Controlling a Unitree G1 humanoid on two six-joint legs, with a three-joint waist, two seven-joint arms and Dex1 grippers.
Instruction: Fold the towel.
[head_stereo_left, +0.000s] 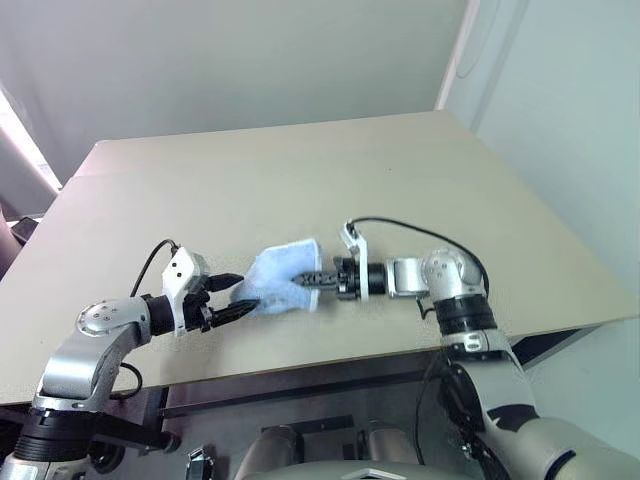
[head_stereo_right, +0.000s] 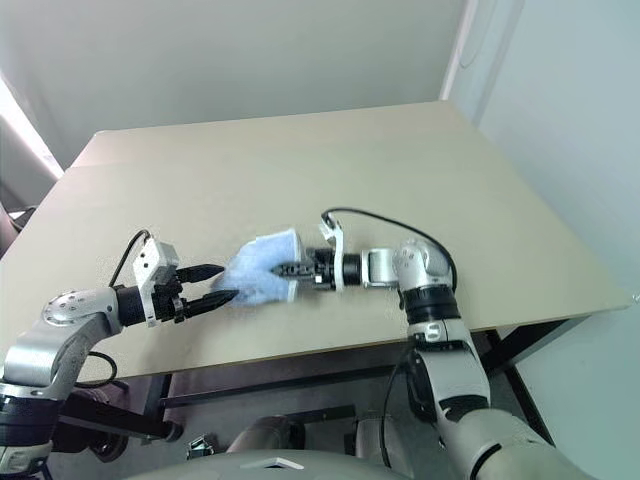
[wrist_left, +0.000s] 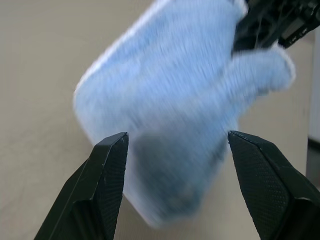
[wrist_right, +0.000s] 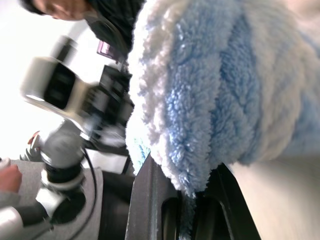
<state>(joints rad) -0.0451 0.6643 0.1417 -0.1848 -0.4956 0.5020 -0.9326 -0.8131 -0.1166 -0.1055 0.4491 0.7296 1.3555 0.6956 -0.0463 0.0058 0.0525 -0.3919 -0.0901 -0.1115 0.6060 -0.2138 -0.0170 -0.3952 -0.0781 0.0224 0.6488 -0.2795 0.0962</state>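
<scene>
Towel: the light blue terry towel (head_stereo_left: 283, 277) with white edging hangs bunched just above the tan bench (head_stereo_left: 300, 180), near the bench's front edge.
Right claw: the right claw (head_stereo_left: 308, 280) is clamped tight on the towel's right side, pointing level across the bench; pile bulges over its black fingers (wrist_right: 150, 200) in the right wrist view.
Left claw: the left claw (head_stereo_left: 237, 296) stands spread wide with nothing in it, its tips at the towel's left edge, one above and one below.
Person: behind the left arm in the right wrist view, blurred.
</scene>
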